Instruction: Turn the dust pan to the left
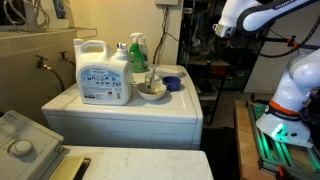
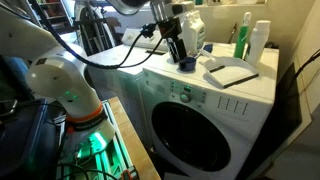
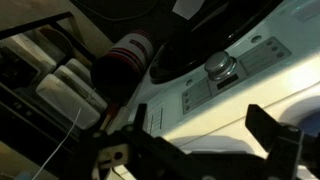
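The claw (image 3: pixel 190 160) hangs with its fingers spread wide and nothing between them, out over the washer's control knob (image 3: pixel 222 68) and not yet above the dust pan (image 1: pixel 172 83). In an exterior view the pan lies on top of the washer (image 1: pixel 120 112) near its right edge, just beside the bowl (image 1: pixel 151 89). A light pan may skid rather than pivot, shoving the bowl or slipping off that edge.

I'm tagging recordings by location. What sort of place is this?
Probably a laundry area: a front-loading washing machine with a round door, a large white detergent jug on top, and a green soap bottle beside it.
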You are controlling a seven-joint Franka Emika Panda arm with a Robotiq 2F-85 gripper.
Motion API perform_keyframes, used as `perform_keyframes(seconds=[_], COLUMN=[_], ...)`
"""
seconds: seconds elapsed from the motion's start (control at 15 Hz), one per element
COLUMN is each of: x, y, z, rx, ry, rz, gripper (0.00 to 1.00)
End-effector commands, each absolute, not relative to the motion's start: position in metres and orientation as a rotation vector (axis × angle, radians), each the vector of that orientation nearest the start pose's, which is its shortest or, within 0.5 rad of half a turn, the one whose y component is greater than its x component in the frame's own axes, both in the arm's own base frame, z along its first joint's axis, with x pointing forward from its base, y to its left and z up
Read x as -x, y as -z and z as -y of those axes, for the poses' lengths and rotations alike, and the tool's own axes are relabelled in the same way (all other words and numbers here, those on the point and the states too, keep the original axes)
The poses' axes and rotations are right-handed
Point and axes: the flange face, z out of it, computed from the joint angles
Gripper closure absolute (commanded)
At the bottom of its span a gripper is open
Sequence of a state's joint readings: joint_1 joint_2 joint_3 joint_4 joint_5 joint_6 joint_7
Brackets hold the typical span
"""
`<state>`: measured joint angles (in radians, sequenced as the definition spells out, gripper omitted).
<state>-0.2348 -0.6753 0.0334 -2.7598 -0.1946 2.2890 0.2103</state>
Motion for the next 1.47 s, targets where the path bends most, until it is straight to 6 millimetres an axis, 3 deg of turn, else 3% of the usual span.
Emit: perform_keyframes(seconds=[0.0, 0.27, 0.33, 0.53, 0.67, 1.0, 1.4], x=[-0.34, -0.337, -0.346, -0.377, -0.404, -0.474, -0.528], y=[-0.423, -0.412, -0.416, -0.448, -0.47, -0.488, -0.488], z=[0.075, 0.074, 0.07, 0.051, 0.031, -0.002, -0.035], rx=[3.268, 3.27, 3.256, 3.267, 3.273, 3.244, 3.189], ry=[0.313, 0.272, 0.366, 0.684, 0.806, 0.686, 0.47], rz=[-0.498, -0.496, -0.509, -0.335, -0.133, 0.322, 0.822], gripper=[0.0, 0.0, 0.0, 0.0, 0.0, 0.0, 0.0])
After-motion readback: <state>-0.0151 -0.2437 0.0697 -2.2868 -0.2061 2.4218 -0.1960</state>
